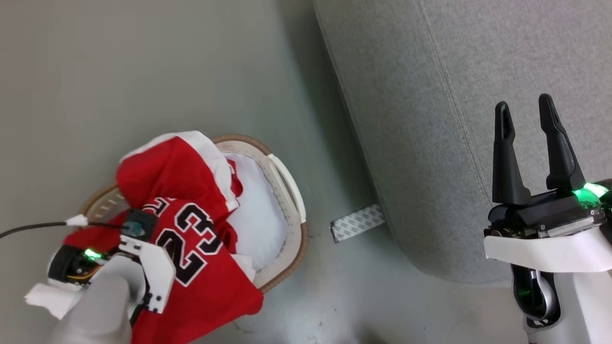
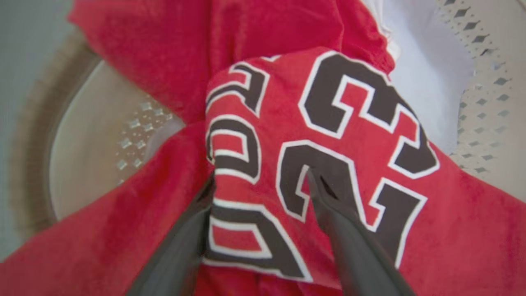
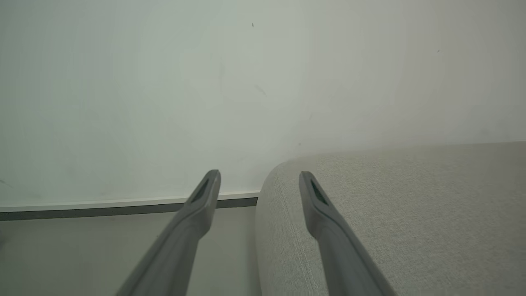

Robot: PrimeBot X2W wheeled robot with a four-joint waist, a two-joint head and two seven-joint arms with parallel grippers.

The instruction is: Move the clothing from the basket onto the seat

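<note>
Red cloth fills the lower left of the head view: the jersey (image 1: 201, 248) with its black, white-edged "23" lies heaped over the near side of the basket (image 1: 292, 191) and spills past the brown rim toward the bottom edge. Above it a second red garment, the shorts (image 1: 167, 167) with a white band, is piled on the basket's upper left rim. Inside the basket, to the right of both, a plain white pad (image 1: 260, 210) shows against the perforated wall.

In the left wrist view the left gripper (image 2: 263, 193) points into the jersey (image 2: 349, 123). Its two dark fingers (image 2: 328, 213) are spread apart, with the tips pressed into the fabric and a raised fold of the lettering between them; they have not closed on it.

The basket stands on a grey-green floor (image 1: 143, 62). A strip of patterned tape (image 1: 357, 222) lies on the floor between the basket and the seat (image 1: 420, 119), which takes up the upper right of the frame.

At the right edge the right gripper (image 1: 526, 114) sits over the seat with its fingers parted and nothing between them. The right wrist view shows those fingers (image 3: 328, 222) over the seat's rounded corner (image 3: 411, 213), with a pale wall (image 3: 205, 82) behind.
</note>
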